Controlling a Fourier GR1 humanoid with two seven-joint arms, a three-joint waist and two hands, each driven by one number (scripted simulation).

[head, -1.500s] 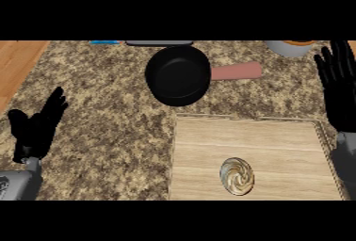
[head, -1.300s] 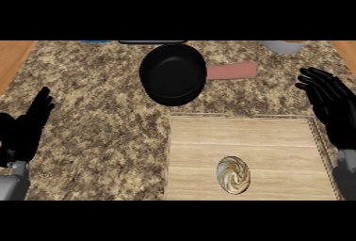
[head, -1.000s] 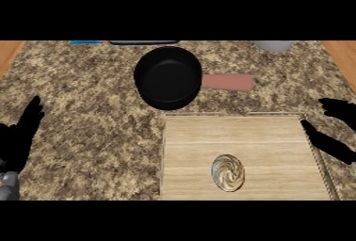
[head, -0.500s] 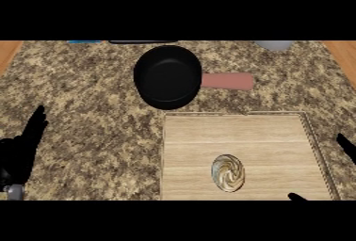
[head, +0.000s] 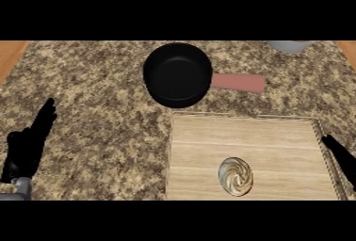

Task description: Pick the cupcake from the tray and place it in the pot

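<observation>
Right hand [head: 341, 157] shows only a little, at the right edge of the picture, just past the side of the tray [head: 208, 141]. Only a dark finger or two can be seen, so I cannot tell if it is open or closed. It holds nothing that I can see.

Left hand [head: 28, 143] rests at the left side on the counter [head: 90, 94], fingers straight and up, holding nothing.

On the tray sits the cupcake [head: 235, 176], near the tray's front edge, with a swirl on top. No hand touches it. Farther back is the black pot [head: 177, 74], with a pink handle [head: 238, 82] sticking out to its right. The pot looks empty inside.

I think the job is at its first step: getting to the cupcake. Next, the right hand should come over the tray's side, go down around the cupcake, close on it, lift it, and carry it to the pot.
</observation>
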